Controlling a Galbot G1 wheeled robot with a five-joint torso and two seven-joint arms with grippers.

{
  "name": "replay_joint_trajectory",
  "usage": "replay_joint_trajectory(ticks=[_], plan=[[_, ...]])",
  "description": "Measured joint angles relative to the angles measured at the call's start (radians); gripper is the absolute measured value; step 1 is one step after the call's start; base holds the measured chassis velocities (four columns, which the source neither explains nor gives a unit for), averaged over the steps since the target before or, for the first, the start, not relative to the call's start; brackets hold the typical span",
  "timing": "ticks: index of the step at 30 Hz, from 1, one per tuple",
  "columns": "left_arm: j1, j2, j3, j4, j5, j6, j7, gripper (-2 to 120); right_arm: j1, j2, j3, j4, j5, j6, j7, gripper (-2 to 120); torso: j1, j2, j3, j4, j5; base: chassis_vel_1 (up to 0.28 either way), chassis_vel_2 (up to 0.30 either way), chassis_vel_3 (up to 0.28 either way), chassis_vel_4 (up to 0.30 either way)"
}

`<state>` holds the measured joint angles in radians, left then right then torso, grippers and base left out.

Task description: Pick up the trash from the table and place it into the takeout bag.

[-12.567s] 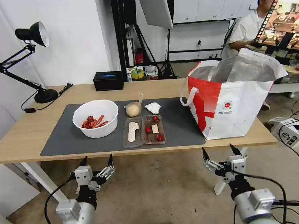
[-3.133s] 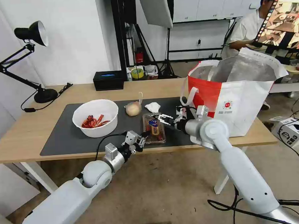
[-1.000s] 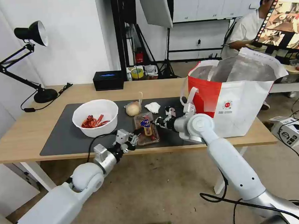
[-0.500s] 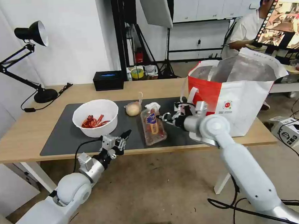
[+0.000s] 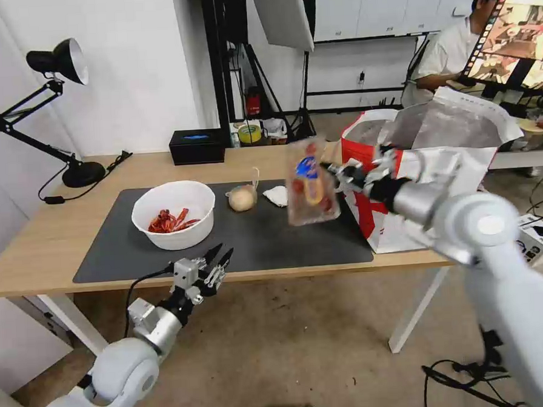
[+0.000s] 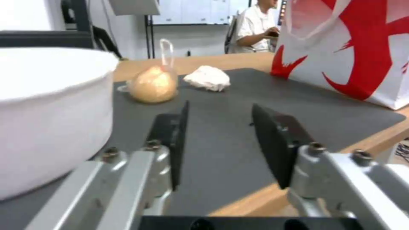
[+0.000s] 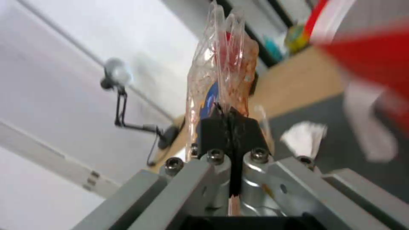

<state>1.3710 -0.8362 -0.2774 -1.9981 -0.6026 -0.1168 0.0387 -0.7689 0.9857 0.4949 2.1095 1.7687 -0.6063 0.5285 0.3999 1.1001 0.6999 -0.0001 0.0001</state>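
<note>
The right gripper [image 5: 338, 170] holds the clear plastic tray [image 5: 310, 183] folded shut and clamped by one edge between its closed jaws, raised in the air above the dark mat [image 5: 285, 239] just beside the red-and-white takeout bag [image 5: 441, 194] — the tray hangs tilted, clear of the table [image 5: 37, 240]. The left gripper [image 5: 217, 259] sits low at the table's near edge with its jaws apart and nothing between them, while the white bowl [image 5: 174, 214], the tan bagged lump [image 5: 242, 198] and the crumpled tissue [image 5: 276, 195] rest on the mat.

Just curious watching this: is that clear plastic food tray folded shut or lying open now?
Folded shut. The clear tray hangs on edge above the table, both halves pinched together by the right gripper.
</note>
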Motion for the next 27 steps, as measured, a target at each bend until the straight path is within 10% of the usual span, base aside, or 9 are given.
replay_joint_trajectory(ticks=[12, 27], plan=[[0.06, -0.043, -0.023, -0.001, 0.033, -0.021, 0.03, 98, 0.021, -0.156, 0.106, -0.074, 0.048, 0.173, 0.033, 0, 0.0, 0.0, 0.0, 0.0001, 0.0, 0.0, 0.0, 0.0, 0.0], [0.034, -0.053, 0.01, 0.006, 0.038, -0.024, 0.03, 100, 0.189, -0.198, 0.072, -0.272, -0.039, 0.311, 0.097, 0, 0.0, 0.0, 0.0, 0.0001, 0.0, 0.0, 0.0, 0.0, 0.0]])
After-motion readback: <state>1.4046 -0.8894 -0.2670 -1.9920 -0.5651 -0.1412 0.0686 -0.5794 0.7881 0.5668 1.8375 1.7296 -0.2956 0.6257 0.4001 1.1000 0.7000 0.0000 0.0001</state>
